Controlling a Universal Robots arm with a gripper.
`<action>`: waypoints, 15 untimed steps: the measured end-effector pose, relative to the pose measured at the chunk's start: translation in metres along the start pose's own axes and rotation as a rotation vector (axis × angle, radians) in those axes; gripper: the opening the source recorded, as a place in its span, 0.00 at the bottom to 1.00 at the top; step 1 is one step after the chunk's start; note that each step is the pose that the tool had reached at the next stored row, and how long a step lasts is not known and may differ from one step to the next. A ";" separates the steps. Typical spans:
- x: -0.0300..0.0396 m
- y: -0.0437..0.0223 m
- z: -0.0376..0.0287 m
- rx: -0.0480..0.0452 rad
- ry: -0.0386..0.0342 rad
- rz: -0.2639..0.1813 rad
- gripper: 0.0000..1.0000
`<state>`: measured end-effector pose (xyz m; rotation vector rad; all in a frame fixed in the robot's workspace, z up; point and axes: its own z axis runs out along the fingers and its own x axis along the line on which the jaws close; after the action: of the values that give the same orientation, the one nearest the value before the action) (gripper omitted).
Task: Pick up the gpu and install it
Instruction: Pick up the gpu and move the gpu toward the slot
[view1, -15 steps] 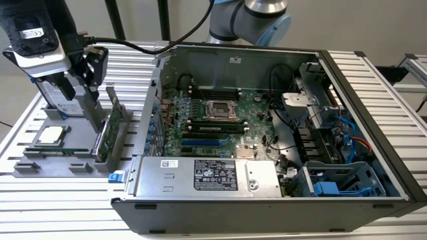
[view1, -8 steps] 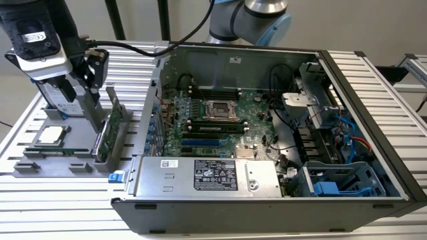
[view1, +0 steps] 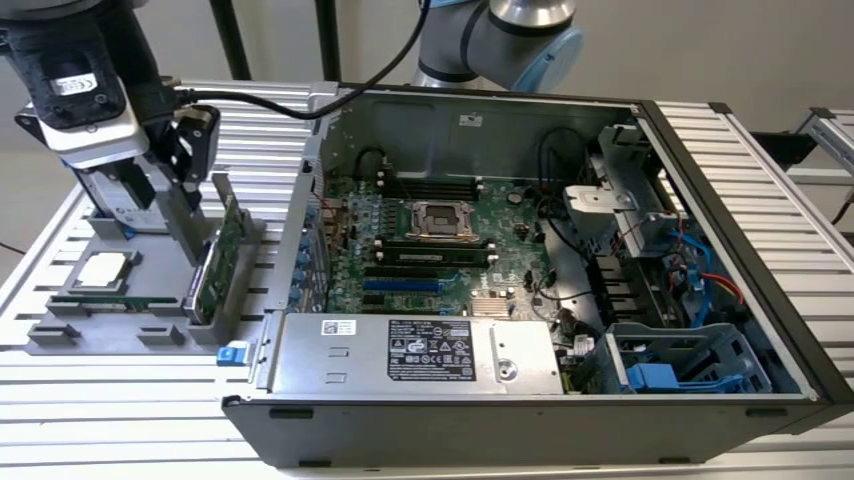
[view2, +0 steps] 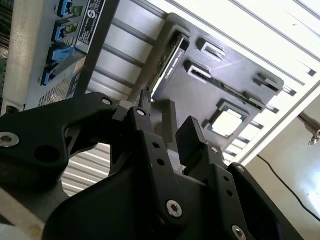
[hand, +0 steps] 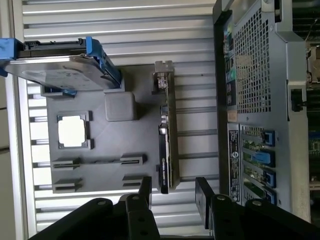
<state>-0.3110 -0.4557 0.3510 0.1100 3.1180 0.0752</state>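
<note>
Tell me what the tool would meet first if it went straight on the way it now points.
Most likely the graphics card, standing on edge in the grey holder: in the first wrist view its edge lines up with the gap of the open tool. Depth is unclear.

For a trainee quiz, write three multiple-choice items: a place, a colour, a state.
1. Where does the flat green circuit-board gpu card stand?
A) in the motherboard
B) on edge in the grey plastic holder tray
C) between the jaws

2. What colour are the rails on the silver hard drive?
A) red
B) blue
C) yellow

3. How do the jaws stand?
A) open, empty
B) shut on the card
C) shut on the drive

Answers: 1 B, it sits in a tray slot; 2 B, blue rails flank the drive; 3 A, a gap shows between them.
</note>
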 end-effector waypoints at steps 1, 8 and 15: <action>0.0000 0.0000 0.0007 0.0000 0.0000 0.000 1.00; 0.0001 -0.0003 0.0060 -0.0001 0.0000 0.000 1.00; 0.0002 -0.0005 0.0111 0.0001 0.0001 0.000 1.00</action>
<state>-0.3110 -0.4557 0.3399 0.1101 3.1181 0.0752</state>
